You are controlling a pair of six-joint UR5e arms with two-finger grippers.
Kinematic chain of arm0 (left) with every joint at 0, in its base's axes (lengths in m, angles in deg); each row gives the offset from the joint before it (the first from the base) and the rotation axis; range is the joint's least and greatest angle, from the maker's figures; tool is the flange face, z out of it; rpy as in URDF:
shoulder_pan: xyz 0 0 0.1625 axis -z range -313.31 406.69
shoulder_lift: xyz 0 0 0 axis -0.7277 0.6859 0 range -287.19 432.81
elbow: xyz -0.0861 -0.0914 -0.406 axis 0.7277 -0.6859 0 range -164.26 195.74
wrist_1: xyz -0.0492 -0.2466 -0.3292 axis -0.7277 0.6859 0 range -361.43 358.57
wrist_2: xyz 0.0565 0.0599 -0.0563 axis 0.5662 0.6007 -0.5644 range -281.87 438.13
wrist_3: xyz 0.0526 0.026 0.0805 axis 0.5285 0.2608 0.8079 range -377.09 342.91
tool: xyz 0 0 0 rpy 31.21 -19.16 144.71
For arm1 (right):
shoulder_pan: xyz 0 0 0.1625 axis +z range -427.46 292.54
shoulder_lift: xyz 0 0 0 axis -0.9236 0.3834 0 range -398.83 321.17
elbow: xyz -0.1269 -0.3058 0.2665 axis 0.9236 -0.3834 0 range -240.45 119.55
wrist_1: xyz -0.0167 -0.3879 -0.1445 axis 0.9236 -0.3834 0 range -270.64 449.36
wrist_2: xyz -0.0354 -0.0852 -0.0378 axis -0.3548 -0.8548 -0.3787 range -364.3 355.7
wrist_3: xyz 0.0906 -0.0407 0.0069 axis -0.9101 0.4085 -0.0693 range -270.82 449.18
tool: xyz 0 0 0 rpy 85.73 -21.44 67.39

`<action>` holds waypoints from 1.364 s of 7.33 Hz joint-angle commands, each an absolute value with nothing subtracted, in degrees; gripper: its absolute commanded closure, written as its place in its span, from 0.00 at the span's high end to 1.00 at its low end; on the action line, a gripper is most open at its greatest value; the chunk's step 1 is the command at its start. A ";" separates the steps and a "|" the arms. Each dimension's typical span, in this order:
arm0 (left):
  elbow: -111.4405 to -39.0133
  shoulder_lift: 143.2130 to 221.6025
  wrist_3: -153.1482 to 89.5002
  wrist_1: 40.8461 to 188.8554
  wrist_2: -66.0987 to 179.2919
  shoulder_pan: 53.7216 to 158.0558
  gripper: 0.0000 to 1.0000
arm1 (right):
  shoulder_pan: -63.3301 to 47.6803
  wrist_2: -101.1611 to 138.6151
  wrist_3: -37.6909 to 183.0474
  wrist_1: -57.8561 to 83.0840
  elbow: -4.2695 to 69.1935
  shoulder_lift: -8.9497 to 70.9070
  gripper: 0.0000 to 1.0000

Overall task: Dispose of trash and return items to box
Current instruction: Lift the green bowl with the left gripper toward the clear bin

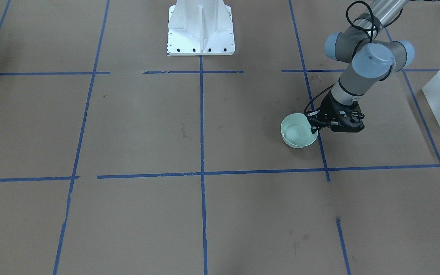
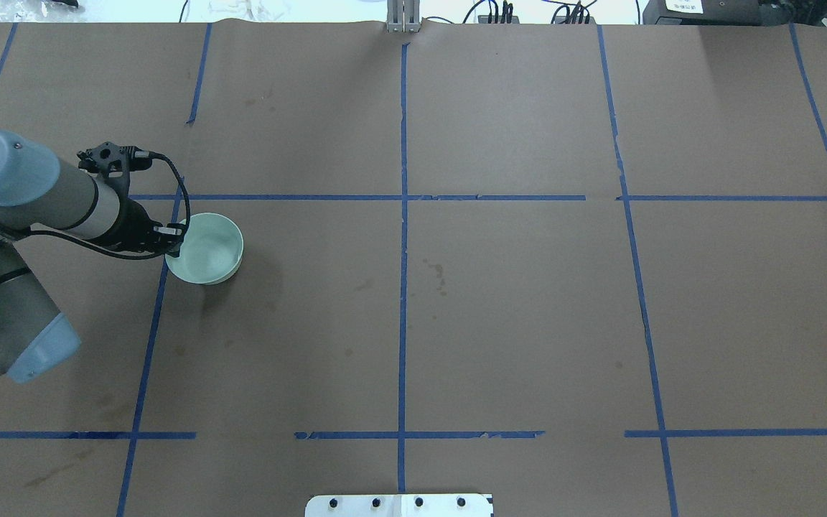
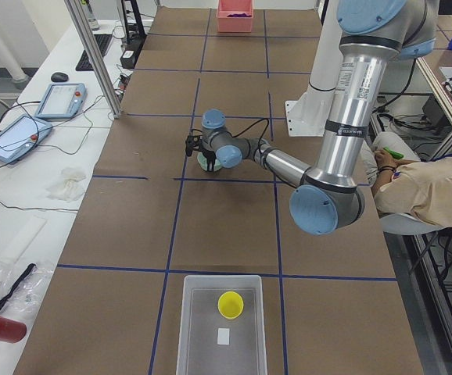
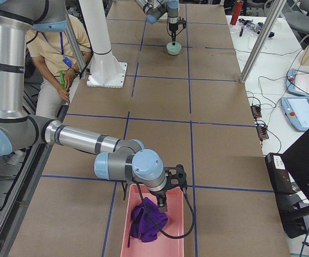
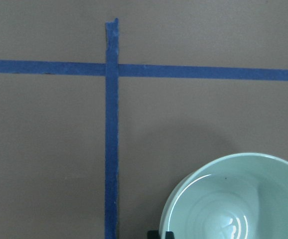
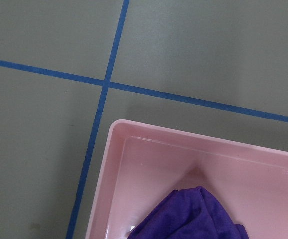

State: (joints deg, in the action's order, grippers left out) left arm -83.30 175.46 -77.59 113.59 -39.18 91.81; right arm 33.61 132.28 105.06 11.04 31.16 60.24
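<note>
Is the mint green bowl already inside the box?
No, the bowl stands on the table, well apart from the box, which holds the yellow cup.

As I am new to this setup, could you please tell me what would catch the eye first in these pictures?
The pale mint-green round bowl stands on the brown table, at the left of the overhead view, with the left gripper at its rim. At the table's other end the right gripper hangs over a pink rectangular tray holding a purple cloth. A yellow tapered cup sits in the translucent white plastic box.
</note>
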 commanded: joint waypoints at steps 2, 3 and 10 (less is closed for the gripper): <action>-92.35 171.63 -60.24 105.19 -39.81 105.96 0.00 | 27.67 133.17 94.15 11.05 37.17 59.26 1.00; -92.28 167.60 -48.59 105.36 -40.08 110.20 0.00 | 25.81 133.17 90.19 11.14 39.29 59.08 1.00; -64.46 156.39 12.39 110.90 -52.48 146.68 0.00 | 21.31 132.99 80.21 11.05 42.04 55.48 1.00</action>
